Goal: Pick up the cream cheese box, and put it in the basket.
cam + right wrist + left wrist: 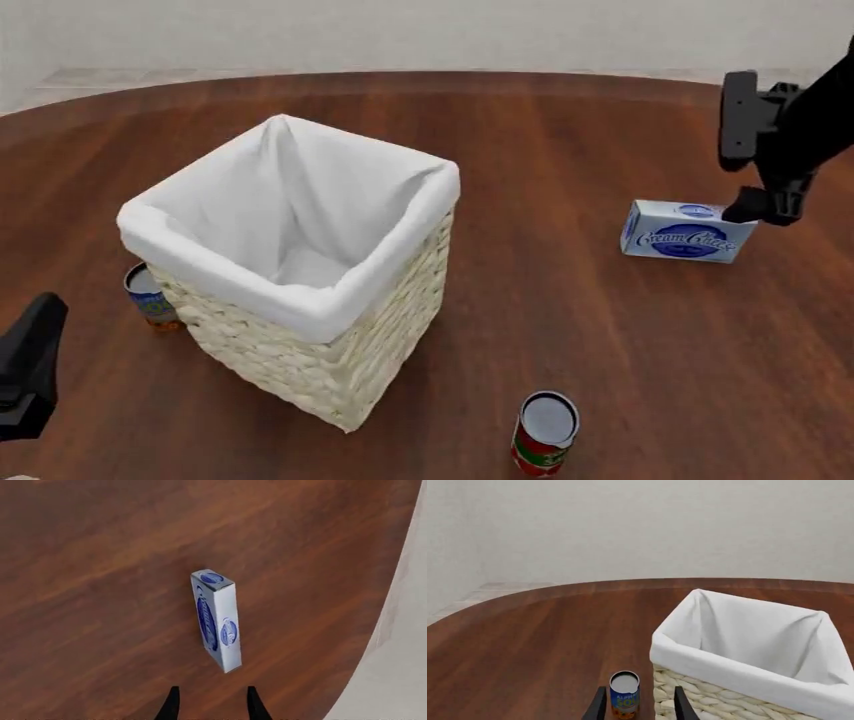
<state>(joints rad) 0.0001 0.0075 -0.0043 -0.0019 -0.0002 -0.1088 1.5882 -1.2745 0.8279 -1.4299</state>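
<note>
The cream cheese box [687,232] stands on its long edge on the table at the right, with its dark blue oval label facing the camera. My right gripper [763,207] hovers just above and behind the box's right end without touching it. In the right wrist view the box [217,620] lies ahead of the open fingers [171,704], and nothing is between them. The basket [340,300], woven wicker with a white liner, stands left of centre. My left gripper [638,707] is open at the near left, beside the basket [740,680].
A blue can [150,295] stands against the basket's left side, just ahead of the left fingertips [624,695]. A red can [545,432] stands near the front edge. The table's curved edge [383,630] runs well behind the box.
</note>
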